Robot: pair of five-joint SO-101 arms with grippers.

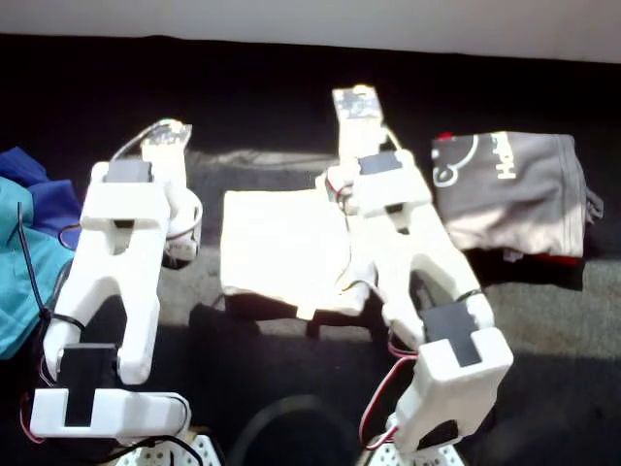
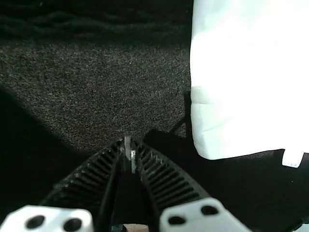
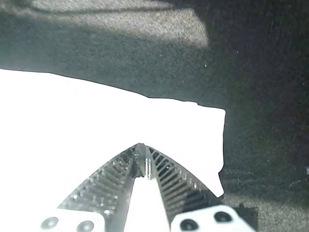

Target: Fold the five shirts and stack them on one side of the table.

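A folded white shirt (image 1: 281, 248) lies in the middle of the dark table. My right gripper (image 3: 143, 154) is shut, with its tips over the white shirt (image 3: 72, 125) near one corner; I cannot tell whether it pinches cloth. In the high view that arm (image 1: 388, 209) covers the shirt's right edge. My left gripper (image 2: 128, 147) is shut with nothing in it, over bare table just left of the white shirt (image 2: 241, 72). A folded grey shirt (image 1: 509, 189) with white print lies at the right. Blue and teal shirts (image 1: 24, 252) are bunched at the left edge.
A dark carpet-like cover (image 1: 543, 340) spans the table. A bit of red cloth (image 1: 543, 258) peeks from under the grey shirt. Bare table lies in front of the shirts and along the back (image 1: 252, 97). Both arm bases stand at the front edge.
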